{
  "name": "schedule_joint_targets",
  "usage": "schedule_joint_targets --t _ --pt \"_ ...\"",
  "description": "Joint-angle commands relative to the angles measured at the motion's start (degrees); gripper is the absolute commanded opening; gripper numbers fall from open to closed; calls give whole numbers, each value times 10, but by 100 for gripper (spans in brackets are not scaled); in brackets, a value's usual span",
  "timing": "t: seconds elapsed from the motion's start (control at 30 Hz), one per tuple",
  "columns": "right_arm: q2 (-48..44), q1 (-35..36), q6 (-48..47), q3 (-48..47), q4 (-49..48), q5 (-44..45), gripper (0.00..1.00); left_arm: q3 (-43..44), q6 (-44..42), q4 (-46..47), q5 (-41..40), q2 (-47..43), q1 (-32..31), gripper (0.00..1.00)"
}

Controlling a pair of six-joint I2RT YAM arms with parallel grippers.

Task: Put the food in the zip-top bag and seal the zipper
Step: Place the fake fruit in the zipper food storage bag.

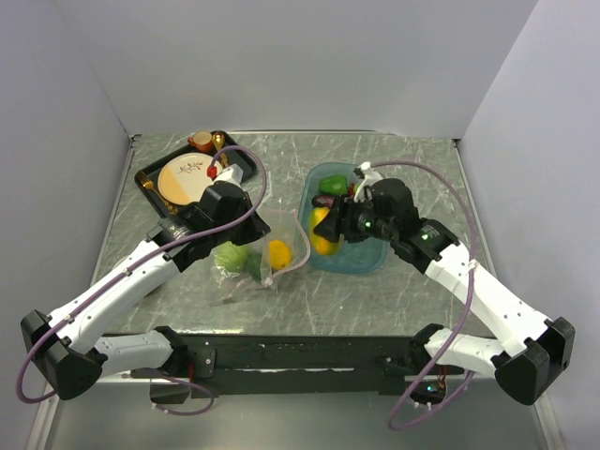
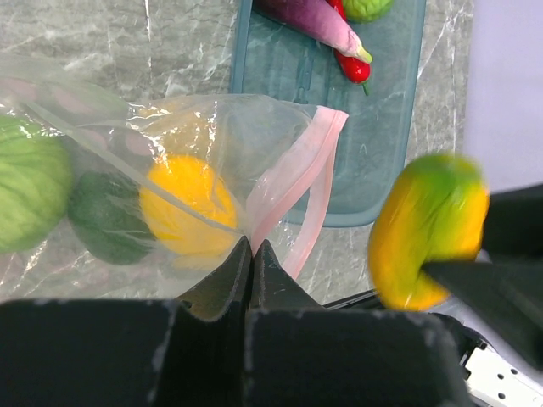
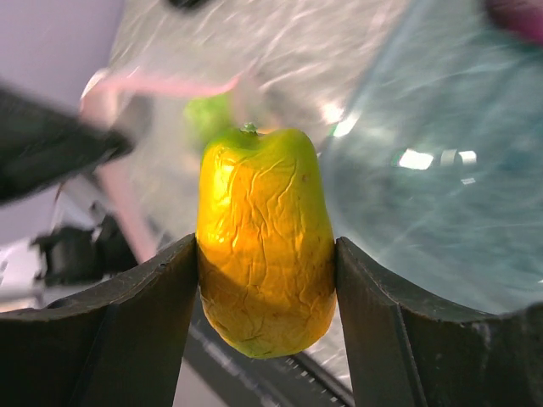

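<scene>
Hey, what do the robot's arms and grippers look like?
The left arm and right arm have white links with black joints, and a purple cable loops along each. The left gripper and right gripper are black, with tapering matte fingers.

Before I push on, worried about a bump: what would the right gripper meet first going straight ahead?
Probably the open mouth of the bag, which the left gripper pinches. The right gripper, shut on the mango, points there; depth is unclear.
</scene>
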State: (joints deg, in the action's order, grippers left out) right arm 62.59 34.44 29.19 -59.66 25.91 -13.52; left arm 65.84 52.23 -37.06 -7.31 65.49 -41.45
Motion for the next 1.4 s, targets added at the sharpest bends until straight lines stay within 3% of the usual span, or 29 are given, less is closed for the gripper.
schedule_joint_targets --t 0.0,0.47,0.77,0.93,0.97,1.2,1.37 --pt "5 42 21 -12 -41 -19 43 -2 5 30 6 -8 -2 1" --pt "131 106 10 -85 -52 6 45 6 2 22 11 -11 -2 1" --pt "235 110 3 -184 -17 33 52 19 3 10 14 -18 -2 1" --pt "254 118 7 -196 -31 27 66 26 2 -6 1 -33 -2 1" --pt "252 119 7 -194 -33 26 73 26 2 -7 0 -38 -2 1" --pt "219 119 3 -167 -48 43 97 37 3 -12 -10 -48 -2 1" --pt "163 116 2 -148 -39 109 98 47 6 -33 -37 -53 -2 1"
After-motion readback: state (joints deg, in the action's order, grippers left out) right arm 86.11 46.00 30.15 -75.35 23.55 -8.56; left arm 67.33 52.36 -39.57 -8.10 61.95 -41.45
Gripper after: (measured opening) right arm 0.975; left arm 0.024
